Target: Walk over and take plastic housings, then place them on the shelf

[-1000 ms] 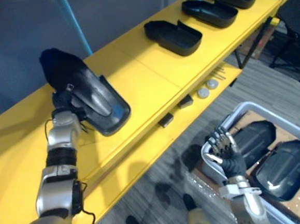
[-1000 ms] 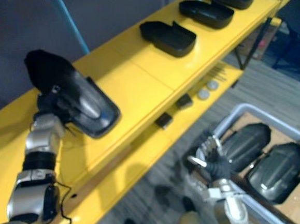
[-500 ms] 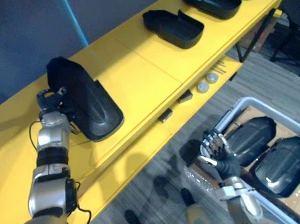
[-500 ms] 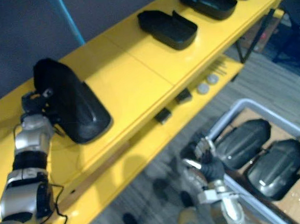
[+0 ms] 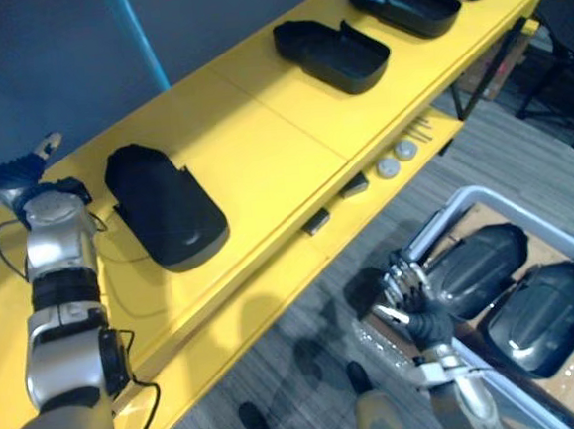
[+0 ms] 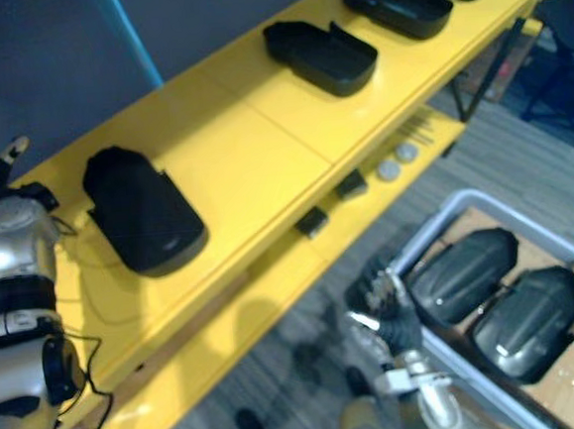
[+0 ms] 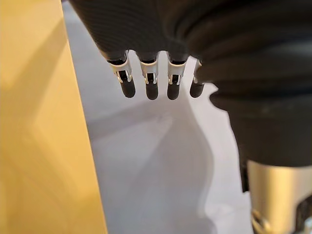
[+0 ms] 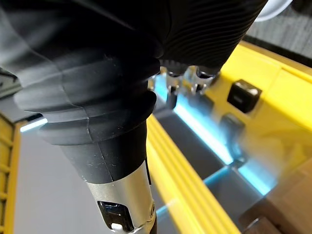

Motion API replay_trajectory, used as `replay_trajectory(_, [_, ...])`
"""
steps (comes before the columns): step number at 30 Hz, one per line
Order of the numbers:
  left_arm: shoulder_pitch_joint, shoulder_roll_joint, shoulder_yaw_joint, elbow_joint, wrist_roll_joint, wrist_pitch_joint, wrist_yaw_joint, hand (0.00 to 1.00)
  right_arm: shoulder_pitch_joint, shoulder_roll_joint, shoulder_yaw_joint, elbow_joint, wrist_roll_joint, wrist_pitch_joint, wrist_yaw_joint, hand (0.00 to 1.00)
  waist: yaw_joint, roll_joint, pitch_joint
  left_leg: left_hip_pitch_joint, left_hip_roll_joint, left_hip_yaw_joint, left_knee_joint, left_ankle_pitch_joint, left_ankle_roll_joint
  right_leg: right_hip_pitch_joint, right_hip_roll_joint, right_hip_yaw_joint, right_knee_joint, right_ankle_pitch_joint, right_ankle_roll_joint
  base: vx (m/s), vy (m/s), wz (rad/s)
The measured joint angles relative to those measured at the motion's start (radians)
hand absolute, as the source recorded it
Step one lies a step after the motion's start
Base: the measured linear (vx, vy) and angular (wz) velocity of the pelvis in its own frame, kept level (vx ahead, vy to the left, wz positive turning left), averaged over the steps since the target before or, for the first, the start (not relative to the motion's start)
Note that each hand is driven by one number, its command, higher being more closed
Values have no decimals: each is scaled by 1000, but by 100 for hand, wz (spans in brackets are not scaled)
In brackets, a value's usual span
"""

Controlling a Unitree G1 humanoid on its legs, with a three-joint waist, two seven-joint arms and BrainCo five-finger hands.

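Housing on shelf, 3 others beyond, L hand apart.

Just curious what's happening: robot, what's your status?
Left hand open, off the housing. Housing flat on yellow shelf. Right hand open near bin. Nothing in the way.

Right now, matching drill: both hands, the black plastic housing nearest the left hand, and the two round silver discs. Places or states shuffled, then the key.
1. nearest black plastic housing
2. left hand
3. right hand
4. two round silver discs

A. on the lower yellow ledge
B. lying on the top yellow shelf, unheld
C. open, raised at that shelf's rear edge
D. low beside the grey bin rim

Pairs: 1-B, 2-C, 3-D, 4-A
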State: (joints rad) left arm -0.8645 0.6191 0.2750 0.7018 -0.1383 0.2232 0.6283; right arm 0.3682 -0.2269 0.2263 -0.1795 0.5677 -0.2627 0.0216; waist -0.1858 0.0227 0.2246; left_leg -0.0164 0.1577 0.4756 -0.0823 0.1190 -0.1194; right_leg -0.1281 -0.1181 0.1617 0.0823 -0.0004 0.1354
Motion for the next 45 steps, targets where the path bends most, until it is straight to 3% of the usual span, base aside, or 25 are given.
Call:
replay_trajectory(3, [12, 1, 13, 5, -2, -4, -52, 0, 0, 0, 3, 0, 7, 2, 0, 0, -1, 0, 0, 2, -1, 0, 0, 0, 0, 2, -1, 0, 0, 0, 0, 0, 0, 0])
replay_trajectory(5, [55, 1, 17, 4, -3, -17, -129, 0, 2, 1, 2, -1, 7, 3, 3, 0, -7, 0, 0, 11, -1, 1, 0, 0, 0, 11, -1, 0, -2, -1, 1, 0, 0, 0])
replay_trajectory(9, [193, -7, -23, -68, -2, -65, -203, 0, 21, 18, -8, -19, 5, 2, 28, 0, -25, 3, -2, 22, -1, -7, 0, 0, 0, 34, 2, -21, -7, -1, 1, 13, -31, 26])
replay_trajectory(10, [608, -148, -114, -468, 3, -207, -205, 0, 82, 79, -88, -102, -35, -46, 45, 0, 8, 18, -60, 50, -2, -79, -2, -1, 0, 115, -6, -105, -24, -19, -3, -19, -64, 86])
replay_trajectory(13, [700, -177, -116, -512, 28, -207, -193, 0, 67, 83, -99, -119, -52, -53, 44, 0, 49, 37, -109, 45, -2, -101, -6, -4, -1, 134, -8, -132, -19, -37, -7, -41, -36, 45])
replay_trajectory(16, [940, -303, -101, -859, 42, -245, -196, 0, 6, 92, -131, -179, -52, -54, 11, 0, 71, 40, -125, 32, -17, -168, -5, -7, -1, 167, -28, -208, 1, -67, 6, 9, -4, 70])
replay_trajectory(17, [1035, -357, -94, -961, 56, -287, -202, 0, -33, 92, -152, -208, -53, -57, -31, 0, 104, 32, -146, 29, -20, -218, -5, -7, -1, 192, -34, -265, -21, -74, 0, 55, -31, 107])
replay_trajectory(18, [1113, -391, -59, -1014, 71, -321, -199, 0, -78, 91, -173, -205, -54, -59, -59, 0, 157, 18, -175, 22, -17, -230, -4, -7, -1, 197, -37, -289, -22, -80, -8, 58, -42, 92])
replay_trajectory(19, [1143, -402, -38, -1030, 72, -330, -193, 0, -101, 92, -179, -205, -54, -59, -68, 0, 182, 16, -186, 16, -19, -244, -5, -3, -1, 204, -34, -302, -22, -82, -9, 71, -52, 67])
replay_trajectory(21, [1210, -433, 26, -1047, 68, -355, -167, 0, -174, 106, -182, -202, -61, -57, -88, 0, 217, 4, -198, -5, -30, -315, -5, 15, 1, 236, -33, -378, -17, -97, -2, 50, -58, 99])
replay_trajectory(24, [1259, -506, 30, -1075, 57, -388, -165, 0, -250, 138, -180, -173, -70, -40, -95, 0, 258, -7, -207, -42, -45, -374, -5, 36, 5, 239, -37, -436, -15, -101, -4, 25, -17, 66])
replay_trajectory(29, [1291, -613, 14, -1000, 26, -396, -168, 0, -347, 150, -175, -102, -69, -4, -119, 0, 279, -31, -216, -54, -61, -424, -5, 44, 10, 265, -39, -483, -19, -101, -5, 29, -20, 31])
replay_trajectory(32, [1286, -636, 9, -842, 26, -398, -163, 0, -403, 148, -172, -88, -69, 9, -127, 0, 285, -35, -217, -56, -63, -441, -5, 46, 8, 269, -38, -494, -11, -116, -13, -11, -12, 16])
replay_trajectory(35, [1288, -641, -19, -609, 40, -413, -166, 0, -466, 145, -144, -86, -35, 56, -102, 0, 287, -36, -216, -58, -62, -450, -6, 46, 9, 266, -39, -505, -2, -135, -9, -30, -7, 10])
replay_trajectory(40, [1260, -678, -43, -310, 64, -444, -173, 0, -570, 130, -2, -25, 4, 135, -21, 0, 293, -50, -206, -77, -61, -466, -5, 54, 7, 256, -35, -515, -2, -137, -11, 0, -9, 7])
replay_trajectory(45, [1202, -686, -2, -160, 17, -500, -169, 0, -706, 162, 172, 114, -12, 212, 5, 0, 329, -75, -192, -85, -64, -477, -4, 56, 5, 254, -33, -517, 4, -134, -7, 41, -18, 4])
